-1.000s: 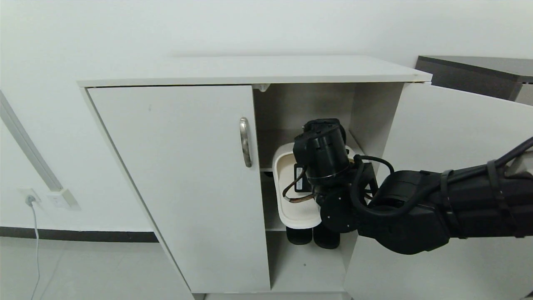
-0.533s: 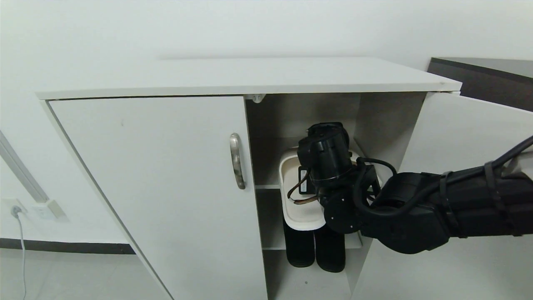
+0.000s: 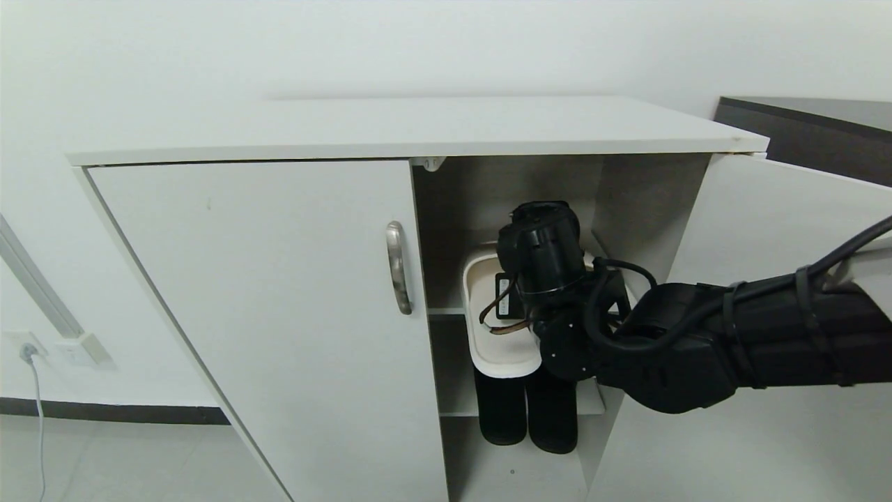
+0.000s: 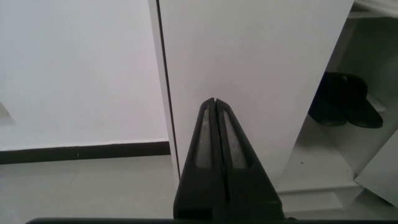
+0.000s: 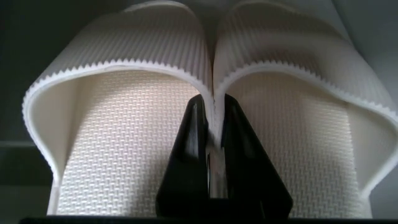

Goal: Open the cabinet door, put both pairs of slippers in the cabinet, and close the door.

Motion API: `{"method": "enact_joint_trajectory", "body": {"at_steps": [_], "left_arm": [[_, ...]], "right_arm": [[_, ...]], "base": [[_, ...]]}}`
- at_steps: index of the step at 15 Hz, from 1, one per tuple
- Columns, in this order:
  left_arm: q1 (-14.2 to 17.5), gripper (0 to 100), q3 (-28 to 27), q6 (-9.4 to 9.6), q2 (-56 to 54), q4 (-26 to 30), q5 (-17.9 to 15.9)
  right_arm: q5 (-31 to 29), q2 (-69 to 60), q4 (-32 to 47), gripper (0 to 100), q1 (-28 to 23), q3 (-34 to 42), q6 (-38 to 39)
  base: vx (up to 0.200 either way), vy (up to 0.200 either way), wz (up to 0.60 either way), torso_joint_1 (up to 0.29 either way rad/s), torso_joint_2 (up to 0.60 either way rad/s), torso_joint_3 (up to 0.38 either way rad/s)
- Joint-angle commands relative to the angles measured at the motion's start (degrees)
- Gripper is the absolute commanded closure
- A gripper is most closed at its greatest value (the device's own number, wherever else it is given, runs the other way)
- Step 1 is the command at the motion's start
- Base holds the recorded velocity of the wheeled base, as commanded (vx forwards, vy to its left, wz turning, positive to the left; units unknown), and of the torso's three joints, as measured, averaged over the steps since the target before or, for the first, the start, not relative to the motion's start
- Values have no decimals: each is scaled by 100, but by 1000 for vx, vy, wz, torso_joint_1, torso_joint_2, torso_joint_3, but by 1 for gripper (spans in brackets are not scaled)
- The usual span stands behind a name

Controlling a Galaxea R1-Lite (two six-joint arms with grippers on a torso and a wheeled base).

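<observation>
Right tool [image 5: 212, 107] pinches the white slippers [image 3: 496, 352] by their inner edges, toes pointing lengthwise into the cabinet [image 3: 418, 125]; left tool [image 4: 215, 109] is pressed together.

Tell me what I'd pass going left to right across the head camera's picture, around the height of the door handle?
wall socket → closed door → handle → white slippers → open door
</observation>
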Motion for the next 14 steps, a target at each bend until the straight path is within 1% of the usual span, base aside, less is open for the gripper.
{"method": "enact_joint_trajectory", "body": {"at_steps": [1, 4, 8, 9, 10, 14], "left_arm": [[0, 100, 0, 2, 7, 0, 0], [0, 100, 0, 2, 7, 0, 0], [0, 100, 0, 2, 7, 0, 0], [0, 100, 0, 2, 7, 0, 0], [0, 100, 0, 2, 7, 0, 0], [0, 100, 0, 2, 7, -9, 0]], "right_arm": [[37, 179, -1, 100, -73, -163, -1], [151, 496, 61, 100, -231, -637, -45], [397, 759, 623, 100, -389, -1463, -72], [397, 759, 623, 100, -389, -1463, -72], [397, 962, 790, 100, -460, -1876, -72], [406, 1076, 1001, 100, -495, -2272, -248]], "base": [[0, 0, 0, 0, 0, 0], [0, 0, 0, 0, 0, 0], [0, 0, 0, 0, 0, 0], [0, 0, 0, 0, 0, 0], [0, 0, 0, 0, 0, 0], [0, 0, 0, 0, 0, 0]]}}
